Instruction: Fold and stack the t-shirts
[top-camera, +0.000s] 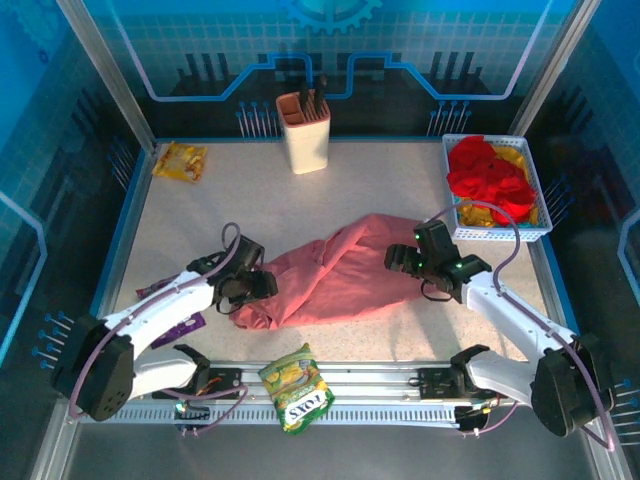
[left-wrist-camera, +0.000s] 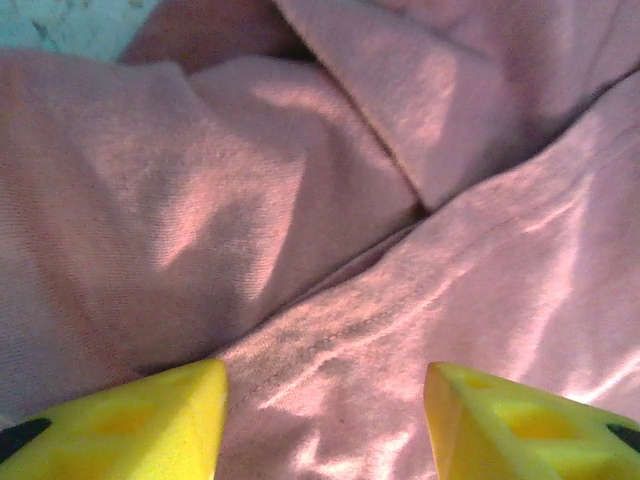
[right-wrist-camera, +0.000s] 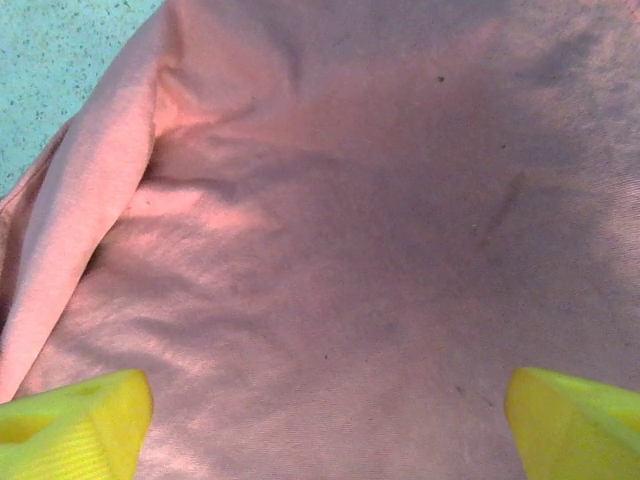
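Observation:
A dusty salmon-pink t-shirt (top-camera: 340, 275) lies crumpled in the middle of the table. My left gripper (top-camera: 250, 287) stands at its left end, low over the cloth. In the left wrist view the yellow fingers (left-wrist-camera: 150, 420) are apart above rumpled pink folds (left-wrist-camera: 330, 250), and that gripper (left-wrist-camera: 325, 395) is open with nothing pinched. My right gripper (top-camera: 405, 258) is at the shirt's right end. It is wide open (right-wrist-camera: 330, 410) over smoother pink cloth (right-wrist-camera: 350, 230). Red t-shirts (top-camera: 488, 172) and a yellow one (top-camera: 480, 213) sit heaped in a white basket (top-camera: 497, 236).
The basket stands at the back right. A tan holder (top-camera: 303, 135) with dark handles is at the back centre. One snack packet (top-camera: 180, 160) lies at the back left, and another (top-camera: 297, 386) rests on the front rail between the arm bases.

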